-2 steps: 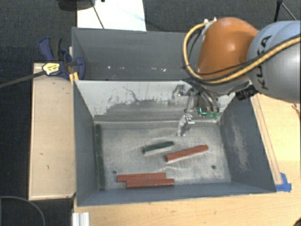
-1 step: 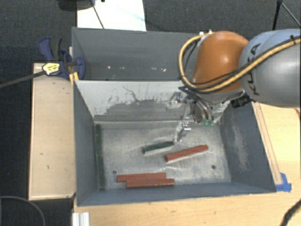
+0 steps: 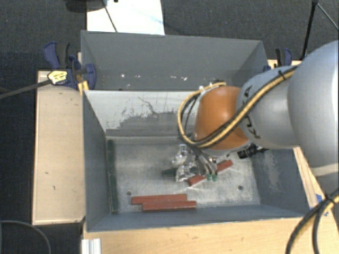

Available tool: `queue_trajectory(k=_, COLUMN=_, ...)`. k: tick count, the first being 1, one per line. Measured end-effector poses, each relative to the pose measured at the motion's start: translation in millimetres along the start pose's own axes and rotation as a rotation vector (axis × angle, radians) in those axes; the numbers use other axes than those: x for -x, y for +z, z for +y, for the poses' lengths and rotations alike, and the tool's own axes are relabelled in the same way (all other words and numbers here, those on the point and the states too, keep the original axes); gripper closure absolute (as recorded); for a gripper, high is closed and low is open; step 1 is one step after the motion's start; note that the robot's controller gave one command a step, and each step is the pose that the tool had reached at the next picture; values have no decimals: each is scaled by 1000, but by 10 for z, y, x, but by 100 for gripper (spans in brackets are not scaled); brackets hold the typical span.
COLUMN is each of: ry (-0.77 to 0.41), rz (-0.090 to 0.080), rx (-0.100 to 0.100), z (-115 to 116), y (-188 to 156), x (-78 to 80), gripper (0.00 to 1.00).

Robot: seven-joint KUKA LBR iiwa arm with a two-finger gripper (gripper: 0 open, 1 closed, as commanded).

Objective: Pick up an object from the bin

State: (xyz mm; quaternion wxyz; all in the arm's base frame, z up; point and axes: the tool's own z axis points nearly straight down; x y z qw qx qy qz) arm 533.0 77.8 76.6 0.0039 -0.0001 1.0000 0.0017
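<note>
While the gripper (image 3: 192,169) sits low over mid-floor of the bin (image 3: 137,163), nothing looks lifted, so I judge the pick not yet done. Its opening and any hold: cannot tell. Likeliest target is a short red-brown stick (image 3: 196,180), slim and tilted, right at the gripper. Small dark green piece (image 3: 169,172) lies just beside. Two long red-brown bars (image 3: 164,201) lie apart by the front wall.
</note>
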Motion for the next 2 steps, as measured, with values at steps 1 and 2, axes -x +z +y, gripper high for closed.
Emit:
queue_trajectory(k=1, ry=1, rz=0, rx=0, z=0, y=0, x=0, gripper=100)
queue_trajectory(k=2, ry=-47, rz=5, rx=-3, z=-60, y=-1338, x=-32, gripper=100)
